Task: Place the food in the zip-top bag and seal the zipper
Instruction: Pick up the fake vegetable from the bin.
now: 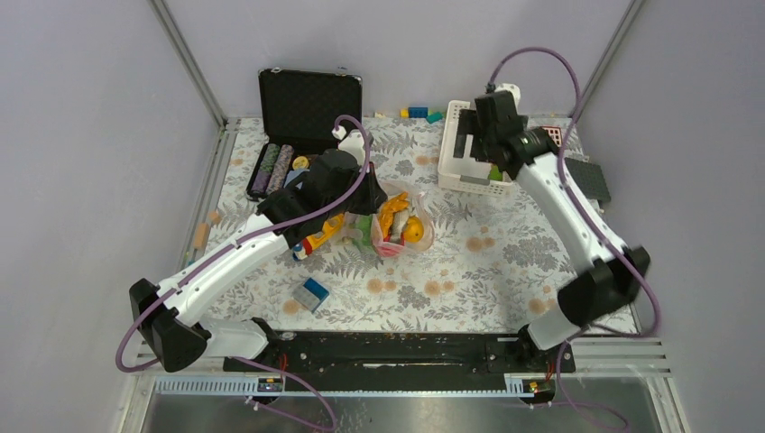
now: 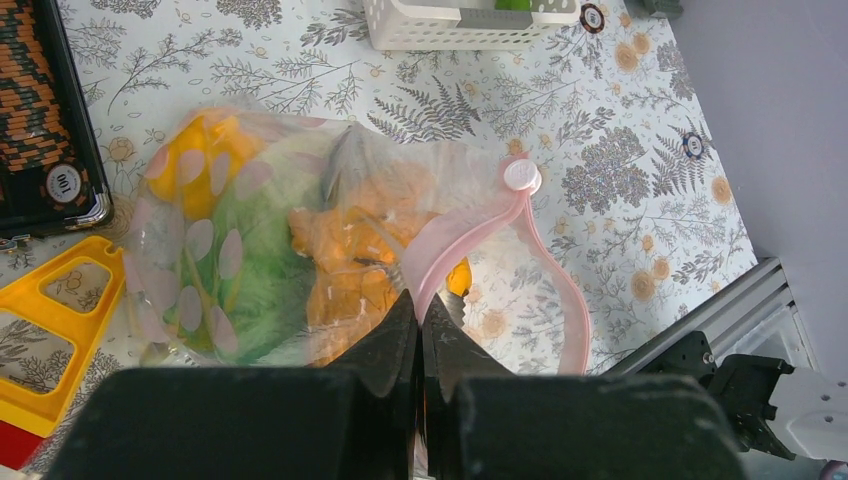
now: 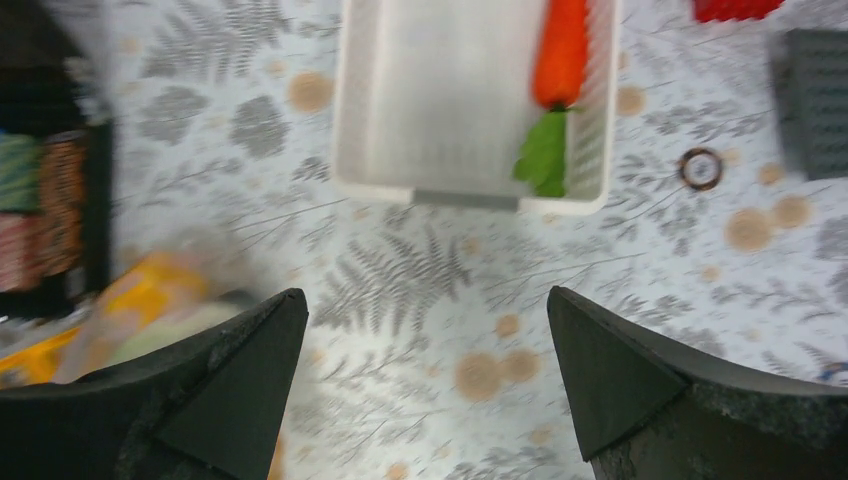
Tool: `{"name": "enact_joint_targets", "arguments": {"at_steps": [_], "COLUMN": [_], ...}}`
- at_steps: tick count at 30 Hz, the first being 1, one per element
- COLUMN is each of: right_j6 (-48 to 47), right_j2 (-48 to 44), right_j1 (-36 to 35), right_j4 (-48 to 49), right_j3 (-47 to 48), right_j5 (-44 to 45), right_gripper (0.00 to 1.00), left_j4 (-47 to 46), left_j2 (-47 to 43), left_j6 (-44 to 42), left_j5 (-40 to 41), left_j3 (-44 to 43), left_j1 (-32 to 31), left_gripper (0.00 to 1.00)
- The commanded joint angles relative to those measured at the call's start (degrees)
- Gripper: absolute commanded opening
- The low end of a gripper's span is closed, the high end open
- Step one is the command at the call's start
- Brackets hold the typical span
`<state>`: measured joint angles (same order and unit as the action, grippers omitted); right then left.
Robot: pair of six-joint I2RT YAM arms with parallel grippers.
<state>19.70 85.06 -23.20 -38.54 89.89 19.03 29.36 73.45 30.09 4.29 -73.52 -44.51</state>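
Left wrist view first: the left gripper (image 2: 420, 320) is pinched tight on the pink zipper strip (image 2: 470, 235) of the bag (image 2: 250, 250), which lies just ahead of it. Yellow, green and orange food (image 2: 350, 270) sits inside, so most of the loading looks done. But the mouth gapes. The strip loops apart, and the slider (image 2: 522, 176) sits ahead and to the right at one end, so sealing is not yet done.

Over to the right gripper (image 3: 426, 300): jaws spread wide, holding nothing, hovering over the table (image 3: 420, 270) with the white basket (image 3: 470, 197) straight ahead. A carrot (image 3: 562, 50) lies in it, far right, likely the last piece to go.
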Motion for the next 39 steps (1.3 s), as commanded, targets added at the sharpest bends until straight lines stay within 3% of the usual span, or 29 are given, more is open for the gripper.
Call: {"name": "enact_joint_targets", "arguments": {"at_steps": [1,5,14,35,39], "right_j6": [-8.2,-12.4,-7.1,-0.1,2.5], "right_j2": [13.2,26.6,46.8,56.1,56.2], "right_j1": [2.7,4.6,6.6,10.6,11.3], "right_j4": [-9.6,-12.4,-26.1,-25.0,-26.0], "right_j3": [13.1,23.1,41.7,43.2,44.3], "right_j5": [10.7,11.7,13.4,12.1,13.4], "right_gripper": [0.97,0.96,0.88,0.64,0.55], "left_j4": [-4.4,-4.7,-4.6,-5.5,-5.8], "left_j2": [-0.3,0.1,0.5,1.0,1.5], "left_j6": [-0.7,-0.7,-1.2,-1.2,-1.2], "left_j5": [1.0,0.7,-0.2,-1.2,-1.2], "left_j3": [-1.2,-1.1,-1.0,-0.4,-0.4], "left_j1": [0.6,0.6,0.6,0.7,0.7], "left_gripper": [0.0,0.0,0.0,0.0,0.0]}}
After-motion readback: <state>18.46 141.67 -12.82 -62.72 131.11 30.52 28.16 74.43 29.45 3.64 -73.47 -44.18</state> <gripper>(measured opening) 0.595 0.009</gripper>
